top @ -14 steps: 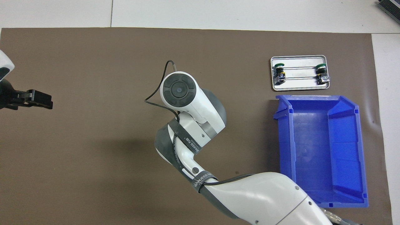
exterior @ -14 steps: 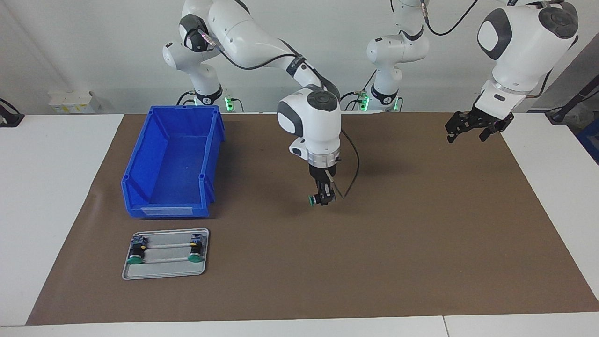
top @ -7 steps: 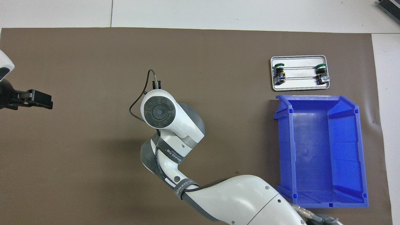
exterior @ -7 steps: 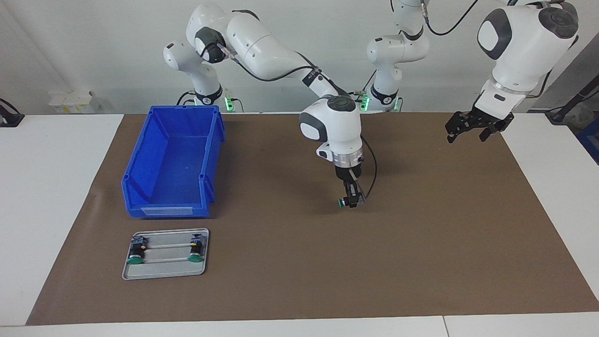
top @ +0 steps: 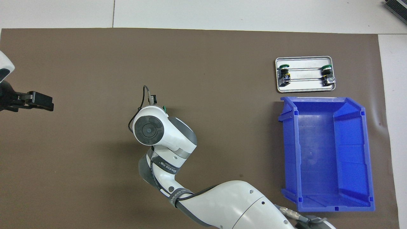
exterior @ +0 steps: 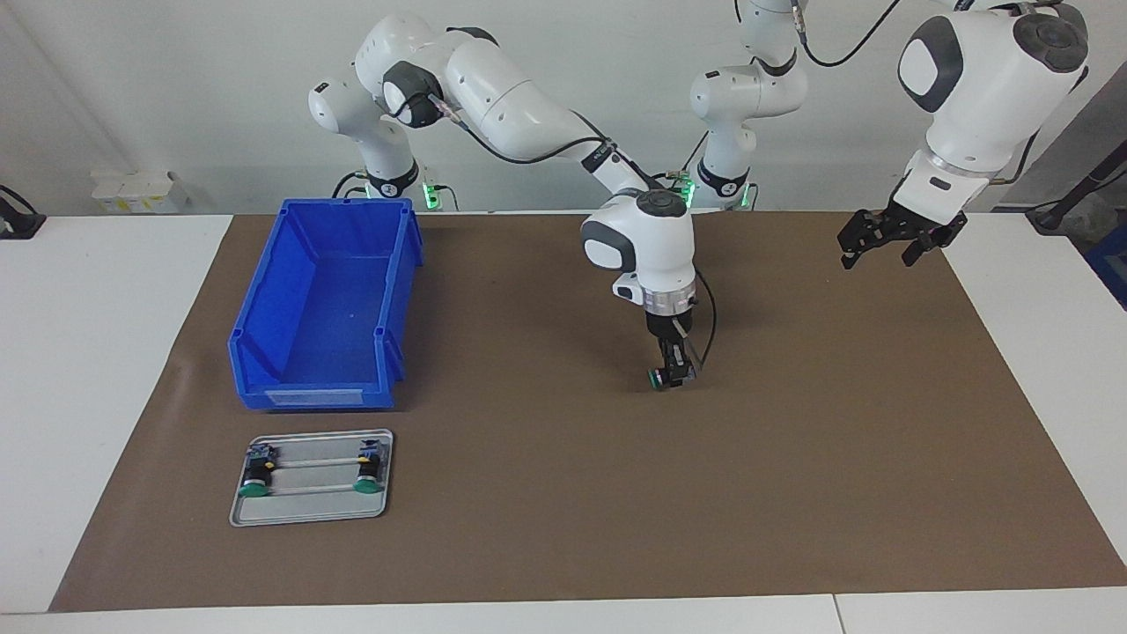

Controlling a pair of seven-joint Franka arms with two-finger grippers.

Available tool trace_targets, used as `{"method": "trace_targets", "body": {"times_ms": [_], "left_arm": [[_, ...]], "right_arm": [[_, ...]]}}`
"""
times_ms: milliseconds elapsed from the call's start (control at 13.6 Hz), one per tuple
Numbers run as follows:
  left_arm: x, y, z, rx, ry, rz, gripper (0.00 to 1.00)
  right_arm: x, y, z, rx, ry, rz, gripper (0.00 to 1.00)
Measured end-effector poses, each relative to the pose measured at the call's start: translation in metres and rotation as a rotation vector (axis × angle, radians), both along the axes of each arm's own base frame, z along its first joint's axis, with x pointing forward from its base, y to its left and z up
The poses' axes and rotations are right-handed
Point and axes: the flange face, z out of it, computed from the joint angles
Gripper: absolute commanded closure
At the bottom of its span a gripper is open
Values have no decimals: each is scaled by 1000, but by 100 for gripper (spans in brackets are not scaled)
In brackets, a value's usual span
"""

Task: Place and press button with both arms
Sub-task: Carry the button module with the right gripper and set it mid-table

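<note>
The brown mat point(exterior: 792, 493) on the worktop point(exterior: 97, 352) lay bare across its middle and toward the left arm's end, so a pincer could pass freely there. Obstacles clustered at the right arm's end: a blue bin point(exterior: 326, 304) with tall walls, and just beside it, farther from the robots, a low metal tray point(exterior: 310, 511) carrying two green-capped buttons point(exterior: 254, 489). The right arm point(exterior: 528, 114) slanted out over the mat's centre, its pincer point(exterior: 671, 377) low with the button point(exterior: 655, 379), blocking passage there. The left pincer point(exterior: 889, 239) hung over the mat's edge at its own end, well apart.
</note>
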Motion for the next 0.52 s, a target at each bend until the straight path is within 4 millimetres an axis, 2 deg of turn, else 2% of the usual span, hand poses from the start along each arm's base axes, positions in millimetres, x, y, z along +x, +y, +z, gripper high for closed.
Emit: {"method": "trace_targets", "body": {"times_ms": [74,147,368,516], "left_arm": [[0,0,0,0,0,0,0],[0,0,0,0,0,0,0],[0,0,0,0,0,0,0],[0,0,0,0,0,0,0]], "right_arm": [[-1,1,0,-1,-2,-2,13],[-1,1,1,-4,-8,1,0],[-3,6,7,-50,-70,49,0],[0,4,26,-63,-108,66,0]]}}
